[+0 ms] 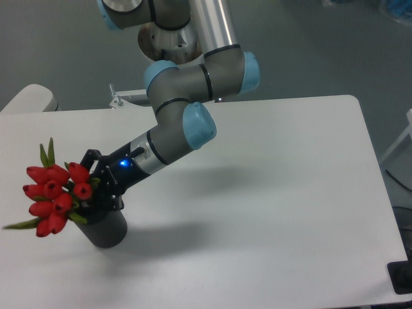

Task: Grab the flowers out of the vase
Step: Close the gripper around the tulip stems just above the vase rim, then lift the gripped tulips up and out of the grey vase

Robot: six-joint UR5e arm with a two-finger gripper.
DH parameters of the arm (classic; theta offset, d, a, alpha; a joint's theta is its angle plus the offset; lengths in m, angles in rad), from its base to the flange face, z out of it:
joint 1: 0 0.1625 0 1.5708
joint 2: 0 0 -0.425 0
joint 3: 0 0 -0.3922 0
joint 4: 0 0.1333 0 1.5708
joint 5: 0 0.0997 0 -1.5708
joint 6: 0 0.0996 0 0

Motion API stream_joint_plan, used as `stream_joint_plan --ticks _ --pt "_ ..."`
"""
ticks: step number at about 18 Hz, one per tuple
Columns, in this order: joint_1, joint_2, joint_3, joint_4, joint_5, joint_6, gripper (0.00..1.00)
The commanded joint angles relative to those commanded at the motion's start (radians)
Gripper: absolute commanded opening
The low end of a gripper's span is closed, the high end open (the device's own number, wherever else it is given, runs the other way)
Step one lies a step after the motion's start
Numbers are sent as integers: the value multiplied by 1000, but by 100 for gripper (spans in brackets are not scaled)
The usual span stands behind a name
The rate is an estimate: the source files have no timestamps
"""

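The arm reaches down and to the left across the white table (277, 193), its grey links and pale blue joint caps stacked above, and the black gripper (96, 187) sits right at the mouth of the vase (106, 228), a small blue light glowing on its body. The fingers are closed around the stems of the flowers (51, 196), just under the heads, pinching the bunch where it leaves the vase. The red tulip buds lean out to the left, tilted well away from upright, hanging past the left side of the vase with two green leaf tips poking up above them and one long leaf pointing out low to the left. The dark grey vase leans to the left on the table near its front left part, directly below the gripper. Whether the stem ends sit inside the vase mouth cannot be told, since the gripper covers that spot.
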Motion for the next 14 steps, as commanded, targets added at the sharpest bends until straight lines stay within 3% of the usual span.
stream_joint_plan --ticks 14 --pt "20 55 93 6 -93 -230 15"
